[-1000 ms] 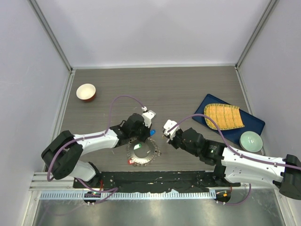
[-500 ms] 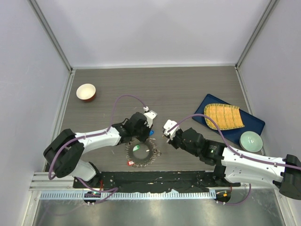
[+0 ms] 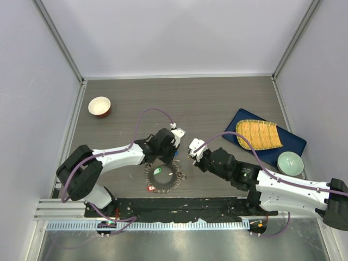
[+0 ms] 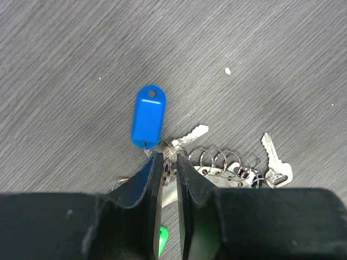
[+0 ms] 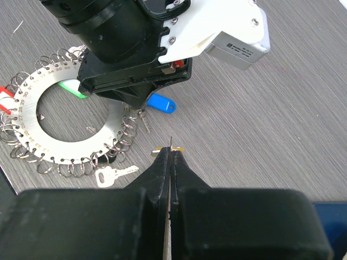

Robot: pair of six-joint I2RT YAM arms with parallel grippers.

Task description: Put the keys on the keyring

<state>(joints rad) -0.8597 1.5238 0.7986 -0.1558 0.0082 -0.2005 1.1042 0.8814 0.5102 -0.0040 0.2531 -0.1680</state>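
The keyring [image 3: 175,178] is a flat grey toothed disc lined with small wire rings, lying near the table's front; it also shows in the right wrist view [image 5: 59,127]. My left gripper [image 4: 168,157] hovers over its far rim, jaws a narrow gap apart, with a small wire ring standing between them. That ring carries a blue-tagged key [image 4: 148,116]. Another silver key [image 4: 274,157] hangs at the rim. My right gripper [image 5: 171,151] is shut on a thin key seen edge-on, yellow showing beside it, just right of the keyring. Green [image 5: 73,89] and red [image 3: 150,188] tags sit at the disc.
A red-and-white bowl [image 3: 99,106] stands at the back left. At the right lies a blue tray [image 3: 293,142] with a yellow slatted mat [image 3: 259,134] and a pale green bowl [image 3: 290,163]. A silver key [image 5: 114,173] lies at the disc's right rim.
My left gripper has turned a little over the keyring's far rim and its jaws have parted slightly. The right arm has not moved.
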